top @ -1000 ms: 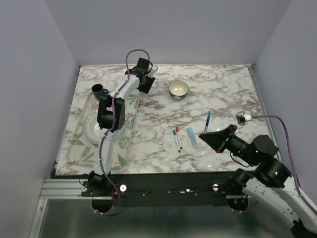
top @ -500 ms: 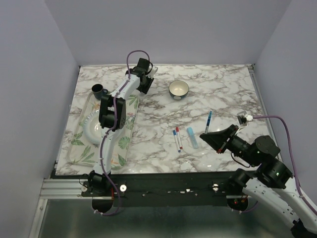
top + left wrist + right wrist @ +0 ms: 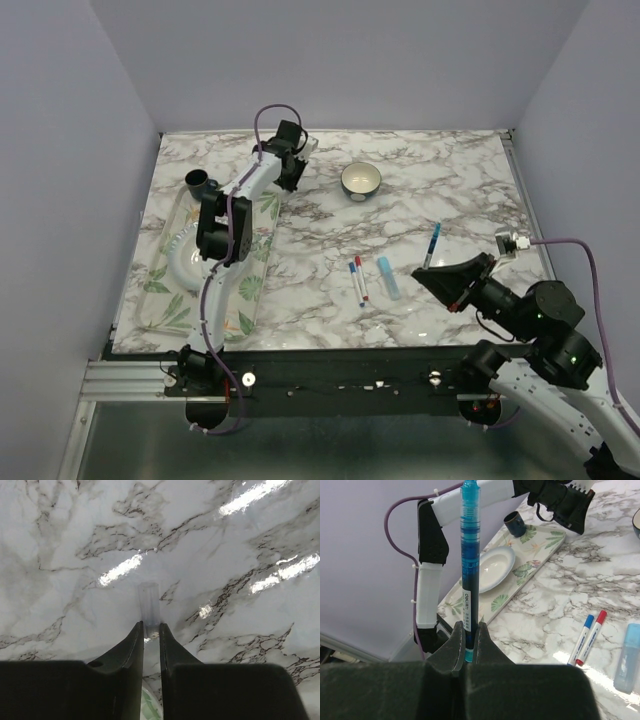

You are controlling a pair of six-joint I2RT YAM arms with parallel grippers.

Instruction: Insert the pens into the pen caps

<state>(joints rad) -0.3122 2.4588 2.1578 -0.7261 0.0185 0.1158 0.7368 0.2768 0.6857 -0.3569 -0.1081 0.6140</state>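
In the left wrist view a short clear pen cap (image 3: 149, 605) lies on the marble, its near end pinched between the tips of my left gripper (image 3: 150, 626), which is shut on it. Seen from above, that left gripper (image 3: 303, 148) is just right of the tray. My right gripper (image 3: 468, 627) is shut on a dark blue pen (image 3: 470, 555), which stands straight up out of the jaws. From above the same pen (image 3: 432, 243) hangs over the table's right side. Two white pens, one blue-tipped (image 3: 354, 282) and one red-tipped (image 3: 362, 279), lie beside a pale blue marker (image 3: 388, 278).
A small bowl (image 3: 361, 180) stands at the back middle. A leaf-patterned tray (image 3: 255, 290) along the left edge carries a white plate (image 3: 185, 262) and a dark cup (image 3: 198, 181). The left arm reaches over the tray.
My left gripper's jaws have narrowed onto the clear cap. The right gripper has carried the blue pen a little to the right.
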